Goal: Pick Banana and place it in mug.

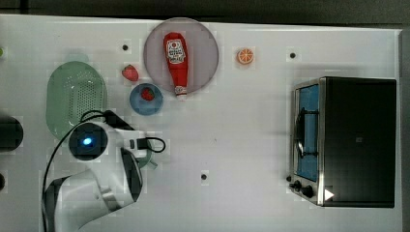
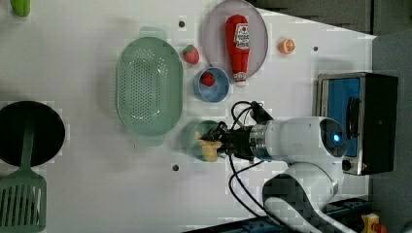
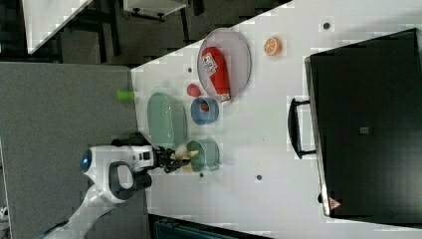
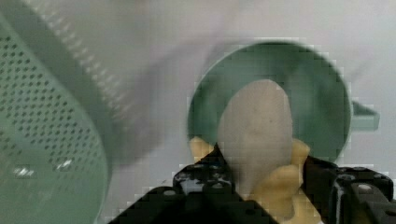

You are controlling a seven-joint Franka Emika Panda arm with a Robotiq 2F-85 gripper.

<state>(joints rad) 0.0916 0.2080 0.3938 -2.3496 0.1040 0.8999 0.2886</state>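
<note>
Placing step in hand, as I read it: the gripper (image 4: 261,182) hangs right over the mug (image 4: 322,93) w/ the banana (image 4: 257,126) between its fingers (image 4: 205,179); the peeled pale tip pokes past the fingertips and sits over the mug's mouth, yellow peel flaps bunched back at the pads; fingers sit either side of the fruit, part-spread and touching it, but whether they're clamping or letting go I can't tell; banana is not down inside the cup yet in the left view, where it (image 2: 208,147) lies across the mug's rim (image 2: 190,138) just ahead of the gripper (image 2: 221,143). Next move prob. calls for a bit more drop, centring the tip over the bowl of the cup, then a clean spread of the fingers so the fruit slides in and doesn't tip off the rim; mug is small vs. the fruit, so it may stick out. Around: the colander (image 2: 149,86) sits just beside the fingers, closest thing to clip on a sideways swing; beyond the fingertips a blue bowl (image 2: 212,84) holding a strawberry (image 2: 208,78); another strawberry (image 2: 191,54) loose past it; further off a plate (image 2: 215,26) w/ a ketchup bottle (image 2: 237,46); orange slice (image 2: 286,46) and toaster oven (image 2: 357,121) well apart; nothing blocks the drop itself.
</note>
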